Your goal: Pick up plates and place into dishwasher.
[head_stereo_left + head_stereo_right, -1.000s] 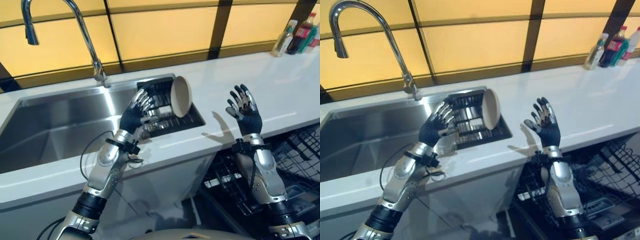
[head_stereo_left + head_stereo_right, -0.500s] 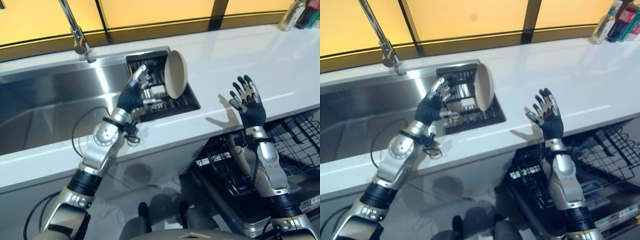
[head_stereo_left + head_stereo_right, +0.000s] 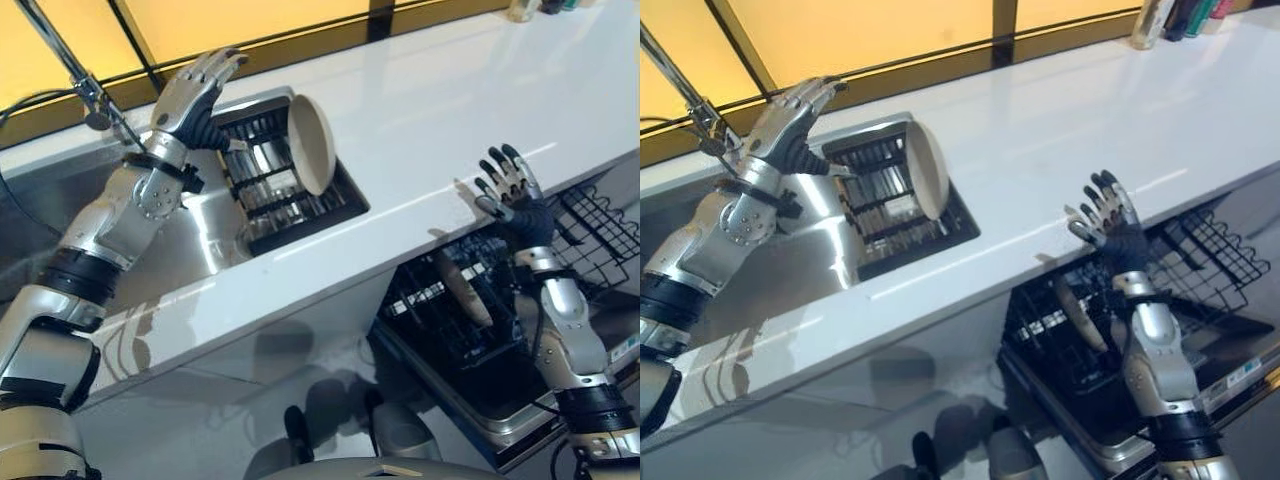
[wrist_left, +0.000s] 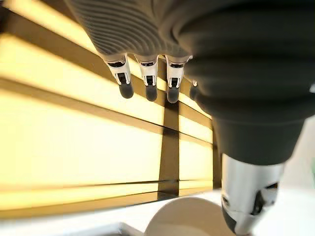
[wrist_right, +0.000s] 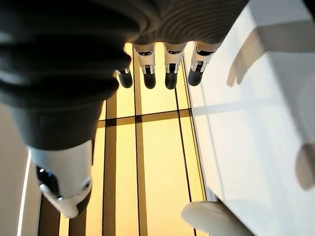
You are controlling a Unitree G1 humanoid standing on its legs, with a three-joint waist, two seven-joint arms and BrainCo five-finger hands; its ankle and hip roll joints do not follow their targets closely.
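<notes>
A cream plate (image 3: 312,143) stands on edge in the black drying rack (image 3: 262,190) set in the sink's right end; its rim (image 4: 187,216) also shows in the left wrist view. My left hand (image 3: 195,88) is raised above the rack's far left corner, open with straight fingers, apart from the plate. My right hand (image 3: 512,192) is held upright and open just off the counter's front edge, holding nothing. Below it, another pale plate (image 3: 460,288) stands in the pulled-out dishwasher rack (image 3: 440,335).
The white counter (image 3: 440,110) runs to the right, with bottles (image 3: 1170,15) at its far end. A tall faucet (image 3: 75,75) rises behind the steel sink (image 3: 190,225). A second wire basket (image 3: 600,230) of the dishwasher juts out at the right.
The camera has tipped down and to the right. My left hand has moved back from beside the plate. My right hand has moved off the counter's front edge, over the dishwasher.
</notes>
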